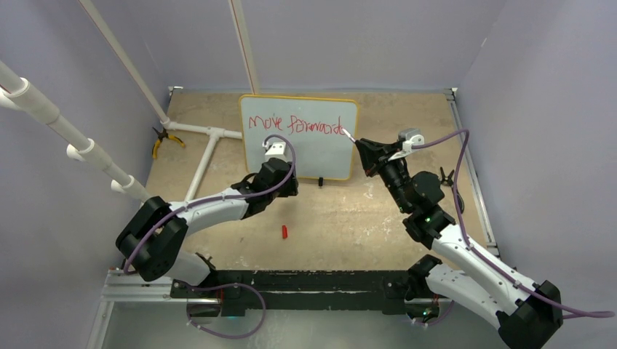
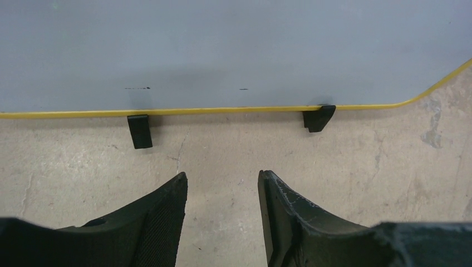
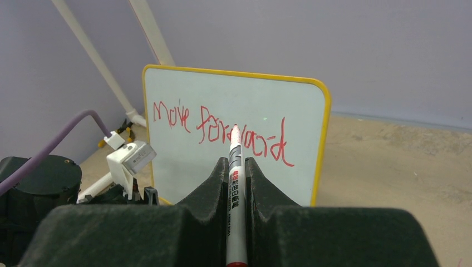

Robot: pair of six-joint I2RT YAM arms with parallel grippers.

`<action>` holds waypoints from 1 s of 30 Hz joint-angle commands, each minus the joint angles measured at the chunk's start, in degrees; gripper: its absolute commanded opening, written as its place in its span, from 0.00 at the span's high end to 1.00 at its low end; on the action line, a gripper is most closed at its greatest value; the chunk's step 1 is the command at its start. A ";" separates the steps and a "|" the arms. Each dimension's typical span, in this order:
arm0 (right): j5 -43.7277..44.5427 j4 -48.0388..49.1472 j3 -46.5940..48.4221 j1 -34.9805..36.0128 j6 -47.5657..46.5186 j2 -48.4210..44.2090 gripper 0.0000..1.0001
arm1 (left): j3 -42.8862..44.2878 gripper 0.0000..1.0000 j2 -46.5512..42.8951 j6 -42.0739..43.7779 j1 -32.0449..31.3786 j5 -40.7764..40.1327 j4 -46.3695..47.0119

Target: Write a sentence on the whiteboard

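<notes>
In the left-centre of the overhead view, the left gripper (image 1: 274,154) is hovering low in front of the whiteboard (image 1: 320,156). Its fingers are standing apart and holding nothing, and are pointing at the table between the board's two black feet (image 2: 139,130). A small red piece (image 1: 284,232) is lying on the table (image 1: 342,218) nearer the bases. The board is standing upright at upper centre, and the sentence (image 1: 295,123) is so far reading only "Move forward" along its top. To the right, the right gripper (image 1: 367,153) is clamping the marker (image 3: 235,178), with the tip sitting by the final "d"; whether it is touching the surface I cannot tell. The remaining words probably belong in the bare lower half. To do that well, the tip should be travelling down and left to start under "Move", pressing lightly. The left gripper should be bracing the lower frame so the board is not tipping backward.
</notes>
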 commanded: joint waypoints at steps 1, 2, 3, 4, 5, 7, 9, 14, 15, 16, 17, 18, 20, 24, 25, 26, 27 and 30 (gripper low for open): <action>-0.22 2.69 -0.17 -0.22 -0.02 0.28 1.00 | -0.65 0.51 -0.94 -1.50 -0.50 -6.23 0.09; -0.22 2.69 -0.10 -0.26 -0.02 0.34 1.00 | -1.17 0.51 -1.03 -1.67 -0.54 -7.04 -0.19; -0.30 2.64 -0.10 -0.27 -0.02 0.42 1.00 | -1.60 0.52 -1.04 -1.78 -0.50 -8.01 -0.42; -0.33 2.68 -0.10 -0.22 -0.02 0.43 1.00 | -1.93 0.52 -1.04 -1.83 -0.52 -8.83 -0.64; -0.39 2.68 -0.10 -0.24 -0.02 0.43 1.00 | -2.14 0.52 -1.04 -1.78 -0.50 -9.50 -0.61; -0.40 2.69 0.05 -0.22 -0.02 0.43 1.00 | -2.50 0.52 -0.93 -1.40 -0.43 -10.43 -0.09; -0.53 2.48 0.14 -0.26 0.06 0.52 1.00 | -2.32 0.53 -0.26 -0.94 -0.10 -10.99 0.04; -0.66 2.20 0.32 -0.23 0.07 0.35 1.00 | -2.64 0.55 1.87 -0.45 1.10 -10.71 2.08; -0.62 2.16 0.36 -0.24 0.12 0.35 1.00 | -2.61 0.55 2.51 -0.40 1.43 -10.70 2.53; -0.66 2.11 0.34 -0.22 0.15 0.27 1.00 | -2.64 0.56 3.12 -0.47 1.76 -10.88 2.89; -0.66 2.12 0.26 -0.23 0.23 0.17 1.00 | -2.71 0.57 3.70 -0.70 2.12 -11.06 3.39; -0.66 2.08 0.25 -0.23 0.31 0.17 1.00 | -2.80 0.58 4.32 -0.72 2.55 -10.92 3.97; -0.73 1.93 0.27 -0.22 0.34 0.17 1.00 | -2.80 0.60 5.38 -0.76 3.00 -10.90 5.38; -0.49 1.81 0.36 -0.22 0.34 0.17 1.00 | -3.06 0.61 6.60 0.42 3.11 -9.69 9.66; -0.43 1.81 0.46 -0.26 0.34 0.24 1.00 | -3.00 0.61 7.24 0.60 3.04 -10.24 10.13; -0.48 1.81 0.49 -0.22 0.34 0.37 1.00 | -2.90 0.62 7.55 0.83 3.18 -11.03 10.36; -0.49 1.81 0.59 -0.23 0.34 0.43 1.00 | -2.86 0.62 8.21 0.93 3.25 -11.68 10.48; -0.53 1.89 0.75 -0.22 0.43 0.76 1.00 | -2.99 0.64 9.54 1.88 3.34 -12.72 11.53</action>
